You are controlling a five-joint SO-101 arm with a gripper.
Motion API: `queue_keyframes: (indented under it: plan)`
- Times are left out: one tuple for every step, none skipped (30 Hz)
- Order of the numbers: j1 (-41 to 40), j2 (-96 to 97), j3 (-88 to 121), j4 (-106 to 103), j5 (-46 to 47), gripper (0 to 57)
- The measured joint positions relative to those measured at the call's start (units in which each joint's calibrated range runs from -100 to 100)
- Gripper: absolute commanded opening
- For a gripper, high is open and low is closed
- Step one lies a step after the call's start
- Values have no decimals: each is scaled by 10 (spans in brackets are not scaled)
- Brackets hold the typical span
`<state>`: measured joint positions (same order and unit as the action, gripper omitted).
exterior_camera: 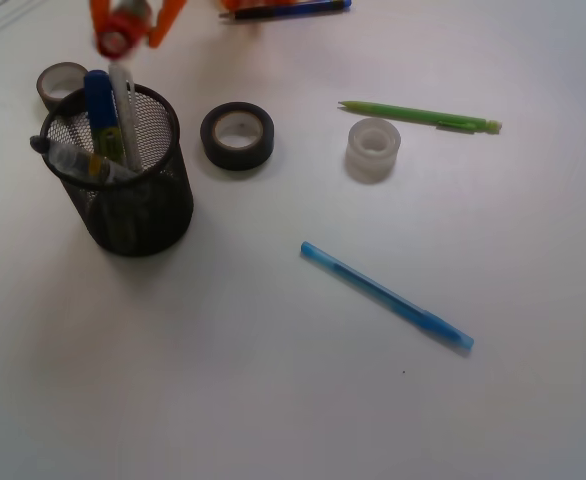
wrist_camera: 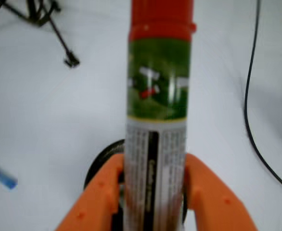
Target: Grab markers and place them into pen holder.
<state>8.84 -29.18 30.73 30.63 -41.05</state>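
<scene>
My gripper (exterior_camera: 128,25) hangs at the top left of the front view, just behind and above the pen holder (exterior_camera: 123,215), a black mesh cup. It is shut on the red-capped marker (exterior_camera: 113,40). In the wrist view the orange fingers (wrist_camera: 109,185) press both sides of that marker's (wrist_camera: 156,96) silver barrel, and its green label and red cap stick out past my gripper (wrist_camera: 154,161). Inside the holder stand a blue-capped marker (exterior_camera: 99,100) and a whitish barrel (exterior_camera: 125,105). A black-capped marker (exterior_camera: 78,160) leans across them.
A black tape roll (exterior_camera: 237,135) and a clear roll (exterior_camera: 373,150) lie right of the holder, and another roll (exterior_camera: 61,82) sits behind it. A green pencil (exterior_camera: 418,116), a blue pen (exterior_camera: 385,295) and a dark pen (exterior_camera: 288,10) lie about. A cable (wrist_camera: 249,110) crosses the wrist view.
</scene>
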Motion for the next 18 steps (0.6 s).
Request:
queue_keyframes:
  plan:
    - [1, -19, 59, -73, -9, 4]
    - [0, -28, 111, -146, -13, 4]
    - [-8, -30, 152, -206, -16, 4]
    - [-8, -30, 176, -254, -21, 4]
    - [-7, -30, 187, -289, -25, 4]
    - [2, -27, 190, -319, -28, 4]
    - [4, -20, 192, -349, -33, 4]
    - [5, -9, 196, -383, -36, 4]
    - [2, 5, 202, -421, -39, 4]
    - [-1, 23, 207, -458, -46, 4]
    - [4, 41, 207, -495, -55, 4]
    - [7, 60, 207, -531, -65, 4]
    - [17, 81, 206, -565, -73, 4]
    - [19, 103, 206, -596, -83, 4]
    - [20, 125, 208, -627, -89, 4]
    - [16, 147, 210, -659, -94, 4]
    - [11, 166, 217, -690, -104, 4]
    - [12, 180, 228, -724, -112, 5]
